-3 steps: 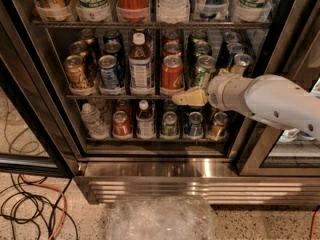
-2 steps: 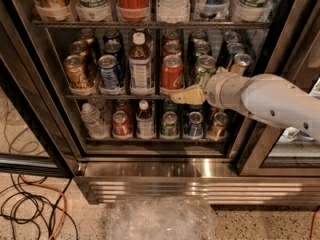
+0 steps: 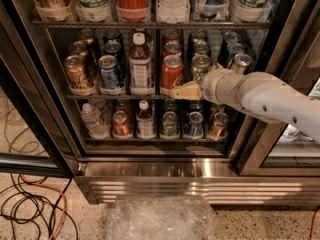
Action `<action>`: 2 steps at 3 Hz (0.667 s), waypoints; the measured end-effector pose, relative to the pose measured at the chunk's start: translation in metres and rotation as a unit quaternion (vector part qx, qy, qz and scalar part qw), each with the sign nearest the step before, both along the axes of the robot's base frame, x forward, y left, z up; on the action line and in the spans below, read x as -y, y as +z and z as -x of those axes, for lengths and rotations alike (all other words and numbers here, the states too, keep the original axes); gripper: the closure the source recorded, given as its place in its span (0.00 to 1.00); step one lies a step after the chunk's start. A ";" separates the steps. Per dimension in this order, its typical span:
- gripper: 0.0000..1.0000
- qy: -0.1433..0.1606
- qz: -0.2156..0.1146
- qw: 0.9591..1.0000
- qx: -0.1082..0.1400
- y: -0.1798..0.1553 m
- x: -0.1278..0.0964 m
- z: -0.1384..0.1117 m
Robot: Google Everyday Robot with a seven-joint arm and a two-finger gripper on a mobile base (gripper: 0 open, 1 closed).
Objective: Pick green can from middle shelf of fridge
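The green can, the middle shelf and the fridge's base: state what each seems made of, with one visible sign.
The green can: likely aluminium, painted body, bare silvery top. The middle shelf: seemingly thin dark metal wire. The fridge base: probably stainless steel, ribbed, brightly reflective. The pincer, by the green can's lower left, looks tan; material unclear.

Pale speckled floor [image 3: 270, 224]; black and orange cables [image 3: 25, 209] tangle at lower left; crinkled clear plastic [image 3: 160, 219] lies at bottom centre; the gripper [image 3: 182, 91] hovers well above, mid-frame.
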State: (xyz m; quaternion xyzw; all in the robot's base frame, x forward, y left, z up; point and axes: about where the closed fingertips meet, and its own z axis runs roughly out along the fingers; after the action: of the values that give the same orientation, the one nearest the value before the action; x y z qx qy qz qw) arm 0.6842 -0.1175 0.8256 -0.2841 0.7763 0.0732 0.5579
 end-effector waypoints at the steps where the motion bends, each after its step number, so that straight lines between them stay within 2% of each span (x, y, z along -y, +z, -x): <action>1: 0.00 0.001 0.006 1.000 0.009 -0.003 -0.001 -0.011; 2: 0.19 -0.001 0.010 1.000 0.014 -0.004 -0.001 -0.017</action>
State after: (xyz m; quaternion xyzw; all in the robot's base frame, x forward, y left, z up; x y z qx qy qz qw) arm 0.7012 -0.1164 0.8212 -0.2903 0.7695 0.0612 0.5655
